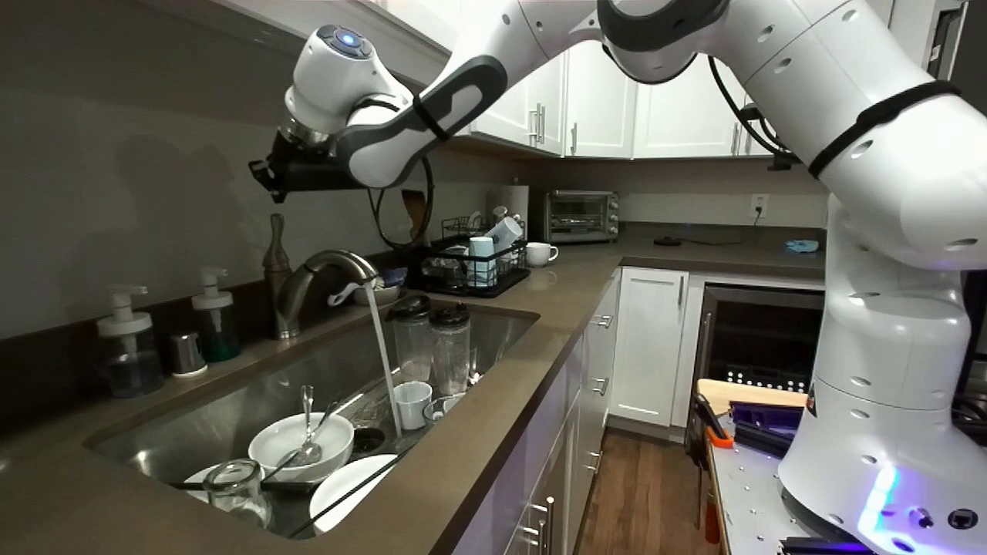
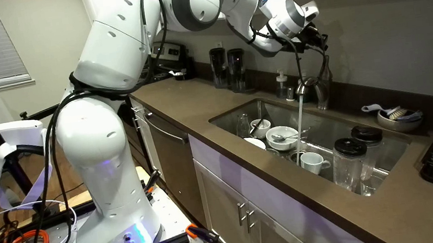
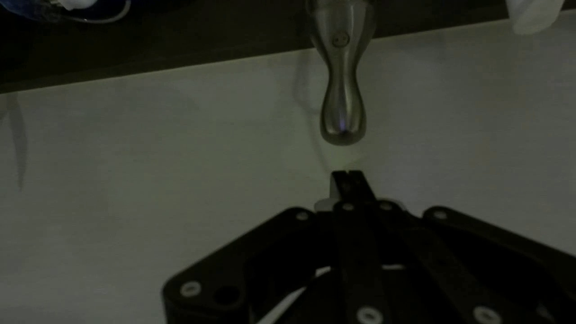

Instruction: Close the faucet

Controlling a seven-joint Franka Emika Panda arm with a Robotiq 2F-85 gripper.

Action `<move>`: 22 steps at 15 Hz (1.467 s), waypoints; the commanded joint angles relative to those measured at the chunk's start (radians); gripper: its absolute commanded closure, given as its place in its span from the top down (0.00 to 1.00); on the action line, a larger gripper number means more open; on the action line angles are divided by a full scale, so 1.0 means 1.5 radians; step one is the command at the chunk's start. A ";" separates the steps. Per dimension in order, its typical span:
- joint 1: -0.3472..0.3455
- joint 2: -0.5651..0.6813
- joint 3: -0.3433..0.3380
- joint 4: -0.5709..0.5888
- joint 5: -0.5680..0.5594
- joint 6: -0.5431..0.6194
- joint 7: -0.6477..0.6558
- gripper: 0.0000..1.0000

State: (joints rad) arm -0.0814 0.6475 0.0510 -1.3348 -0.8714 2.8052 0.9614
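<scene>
The faucet [image 1: 290, 297] is a silver-grey metal tap behind the sink, with a curved spout. It also shows in an exterior view [image 2: 322, 94]. Water [image 1: 379, 339] runs from its spout into the sink. Its bulb-ended handle [image 1: 276, 245] points up beside the spout. In the wrist view the handle [image 3: 343, 99] is large, at the top centre. My gripper [image 3: 347, 173] is shut with its fingertips together and nothing between them. It is above the handle's tip and apart from it. The gripper shows dark in both exterior views [image 1: 267, 181] [image 2: 324, 41].
The sink [image 1: 493, 339] holds bowls [image 1: 328, 435], a white mug [image 1: 412, 402] and two clear bottles with black lids [image 1: 451, 347]. Soap dispensers [image 1: 127, 343] [image 1: 213, 316] stand beside the faucet. A dish rack [image 1: 486, 277] is farther along the counter. The wall [image 3: 157, 180] is close behind the faucet.
</scene>
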 commanded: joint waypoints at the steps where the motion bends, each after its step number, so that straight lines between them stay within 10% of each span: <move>1: 0.013 0.015 -0.011 0.026 -0.013 0.014 0.017 0.03; 22: -0.002 0.090 0.012 0.108 0.022 -0.026 -0.061 0.03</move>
State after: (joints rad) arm -0.0666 0.7723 0.0387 -1.1928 -0.8653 2.8037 0.9361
